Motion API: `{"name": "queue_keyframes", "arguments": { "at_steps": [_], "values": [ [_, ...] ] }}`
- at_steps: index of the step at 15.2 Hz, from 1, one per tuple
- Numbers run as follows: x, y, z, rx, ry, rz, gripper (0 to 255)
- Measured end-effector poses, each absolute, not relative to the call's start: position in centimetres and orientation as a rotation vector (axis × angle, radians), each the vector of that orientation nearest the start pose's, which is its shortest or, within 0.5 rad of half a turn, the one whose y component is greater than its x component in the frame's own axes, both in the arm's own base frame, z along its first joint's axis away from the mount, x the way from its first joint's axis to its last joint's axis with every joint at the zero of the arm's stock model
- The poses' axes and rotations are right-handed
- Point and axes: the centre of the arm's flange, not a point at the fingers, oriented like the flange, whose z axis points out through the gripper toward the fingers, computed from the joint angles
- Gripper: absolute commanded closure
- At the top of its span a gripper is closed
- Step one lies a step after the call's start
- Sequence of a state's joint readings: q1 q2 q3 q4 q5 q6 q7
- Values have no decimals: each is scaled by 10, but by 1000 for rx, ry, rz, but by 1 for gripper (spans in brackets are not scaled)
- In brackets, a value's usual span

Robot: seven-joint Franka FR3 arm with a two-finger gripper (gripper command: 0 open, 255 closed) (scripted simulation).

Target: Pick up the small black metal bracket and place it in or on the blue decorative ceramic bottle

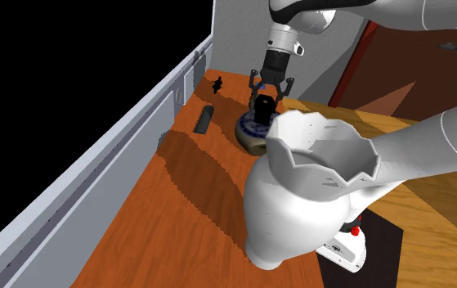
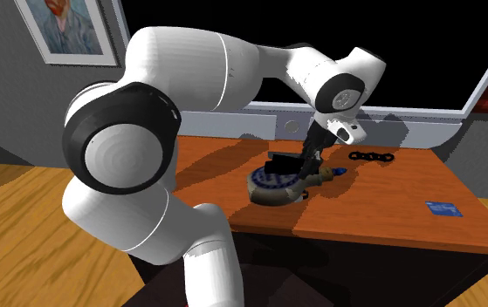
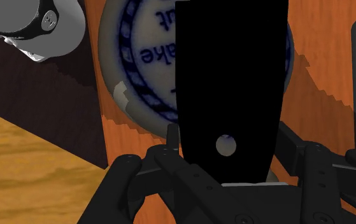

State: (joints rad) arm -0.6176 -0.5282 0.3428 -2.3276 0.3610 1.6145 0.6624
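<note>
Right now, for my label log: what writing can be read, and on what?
"ake": blue letters on the bottle, rest hidden by the black bracket.
"ut": another line on the bottle, also partly hidden.
Blue card: too small to read.
Grey cylinder's mark: too small to read.

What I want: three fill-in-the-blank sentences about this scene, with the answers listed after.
1. The gripper is ___ on the black bracket.
2. The bracket is held over the blue-and-white ___.
3. The big vase nearest the shoulder camera is ___.
Missing words: shut; bottle; white.
</note>
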Motion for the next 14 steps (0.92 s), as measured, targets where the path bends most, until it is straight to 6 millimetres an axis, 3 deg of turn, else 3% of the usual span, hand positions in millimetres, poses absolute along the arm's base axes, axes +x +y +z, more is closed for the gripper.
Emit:
{"name": "queue_keyframes", "arguments": {
  "at_steps": [2,3,9,14],
  "values": [
    [380,-55,507,-2569,1492,346,255],
    [380,-55,507,-2569,1492,346,0],
    [380,-55,507,-2569,1492,346,0],
    [385,-65,551,-2569,1492,344,0]
  ]
}}
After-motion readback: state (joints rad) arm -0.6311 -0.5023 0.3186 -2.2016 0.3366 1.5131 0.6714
